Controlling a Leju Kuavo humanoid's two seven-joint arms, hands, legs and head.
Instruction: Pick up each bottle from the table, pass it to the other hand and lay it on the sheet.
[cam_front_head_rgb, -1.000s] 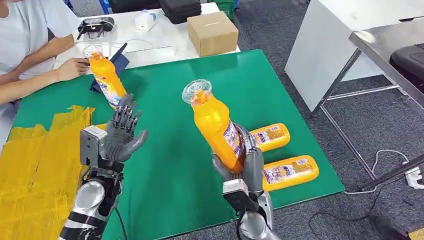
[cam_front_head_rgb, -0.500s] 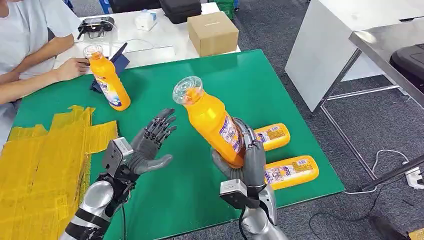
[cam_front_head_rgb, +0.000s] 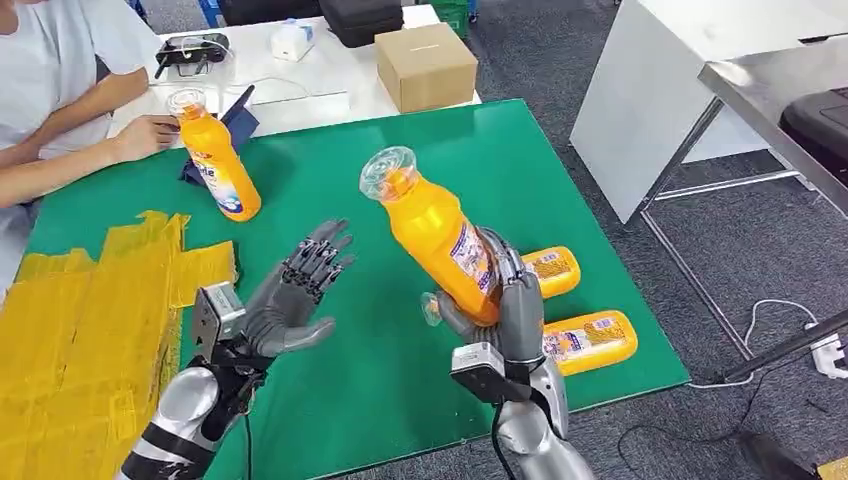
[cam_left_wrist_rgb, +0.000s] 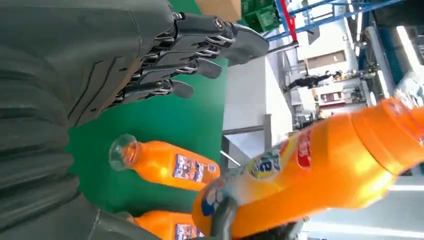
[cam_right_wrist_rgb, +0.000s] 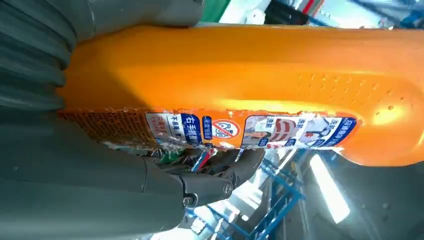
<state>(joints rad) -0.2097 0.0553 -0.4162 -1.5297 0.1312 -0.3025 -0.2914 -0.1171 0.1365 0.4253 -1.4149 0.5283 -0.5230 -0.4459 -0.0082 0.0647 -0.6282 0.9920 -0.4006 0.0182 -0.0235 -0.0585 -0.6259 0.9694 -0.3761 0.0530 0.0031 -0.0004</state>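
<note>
My right hand (cam_front_head_rgb: 500, 315) grips an orange bottle (cam_front_head_rgb: 435, 235) by its lower body and holds it above the green table (cam_front_head_rgb: 350, 390), cap tilted up and to the left. The same orange bottle (cam_right_wrist_rgb: 260, 75) runs across the right wrist view with dark fingers (cam_right_wrist_rgb: 200, 182) wrapped under it. To its left my left hand (cam_front_head_rgb: 290, 295) hangs with fingers spread and palm facing the bottle, a short gap between them. Two more orange bottles (cam_front_head_rgb: 548, 272) (cam_front_head_rgb: 585, 340) lie behind the right hand. Another bottle (cam_front_head_rgb: 215, 160) stands upright at the far left. The yellow sheet (cam_front_head_rgb: 80, 330) covers the table's left side.
A person sits at the far left, one hand (cam_front_head_rgb: 140, 135) resting by the standing bottle. Behind the green table, a white table holds a cardboard box (cam_front_head_rgb: 425, 65) and small devices. A white panel and a metal table frame (cam_front_head_rgb: 700, 150) stand to the right.
The left hand swung from upright near the standing bottle rightwards toward the held bottle. The right hand shifted slightly right with its bottle, still tilted.
</note>
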